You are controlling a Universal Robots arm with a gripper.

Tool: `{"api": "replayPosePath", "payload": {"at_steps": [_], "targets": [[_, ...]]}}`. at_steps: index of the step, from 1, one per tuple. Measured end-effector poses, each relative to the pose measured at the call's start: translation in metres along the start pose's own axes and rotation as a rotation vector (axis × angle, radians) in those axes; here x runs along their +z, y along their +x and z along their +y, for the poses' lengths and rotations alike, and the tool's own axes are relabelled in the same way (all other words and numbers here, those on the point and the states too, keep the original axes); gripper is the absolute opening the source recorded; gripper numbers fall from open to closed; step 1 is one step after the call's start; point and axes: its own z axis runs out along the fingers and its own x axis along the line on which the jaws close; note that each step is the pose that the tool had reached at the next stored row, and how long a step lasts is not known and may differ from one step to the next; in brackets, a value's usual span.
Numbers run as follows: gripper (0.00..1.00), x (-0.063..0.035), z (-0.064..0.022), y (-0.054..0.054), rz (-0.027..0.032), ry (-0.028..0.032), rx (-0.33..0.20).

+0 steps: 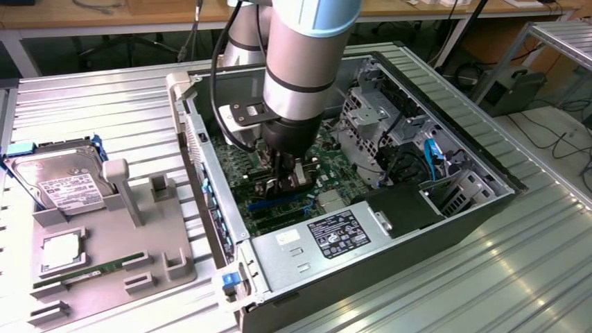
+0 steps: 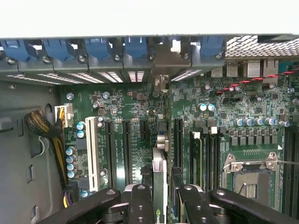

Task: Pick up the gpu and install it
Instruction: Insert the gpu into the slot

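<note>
From my station the ribbed metal bench (image 1: pixel 518 277) takes up most of the exterior view. On it, the open computer case (image 1: pixel 462 222) lies on its side from the centre out towards 3 o'clock. The arm (image 1: pixel 301 76) comes down from 12 o'clock and reaches straight into the case.

At about 8 o'clock from the case I see a grey holder tray (image 1: pixel 111 243) on the bench. A hard drive (image 1: pixel 60 184) with a white label sits at the tray's 11 o'clock corner. A square silver chip (image 1: pixel 60 253) lies below it, and a long green memory stick (image 1: pixel 93 270) lies near the tray's 6 o'clock edge.

Inside the case, the power supply (image 1: pixel 324 239) sits at the 6 o'clock end, just beside where the arm ends.

From the wrist I look onto the green motherboard (image 2: pixel 135 102), with its row of long black slots and a row of blue clips (image 2: pixel 98 46) along the rear wall. The processor socket (image 2: pixel 250 179) is off to one side.

The gpu (image 2: pixel 159 177) is in the gripper (image 2: pixel 163 192). I see it edge-on, standing upright over the slots near the middle of the board. The black fingers (image 2: pixel 140 205) are closed on it, one against each face. I cannot tell whether its lower edge has reached a slot.
</note>
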Motion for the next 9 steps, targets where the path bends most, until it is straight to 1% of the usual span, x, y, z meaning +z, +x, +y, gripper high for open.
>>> {"api": "replayPosePath", "payload": {"at_steps": [4,9], "targets": [[0.27,0.0016,0.0005,0.0001,0.0002,-0.0015,-0.005],[0.27,0.0047,0.0005,0.0003,0.0000,-0.0018,-0.012]]}}
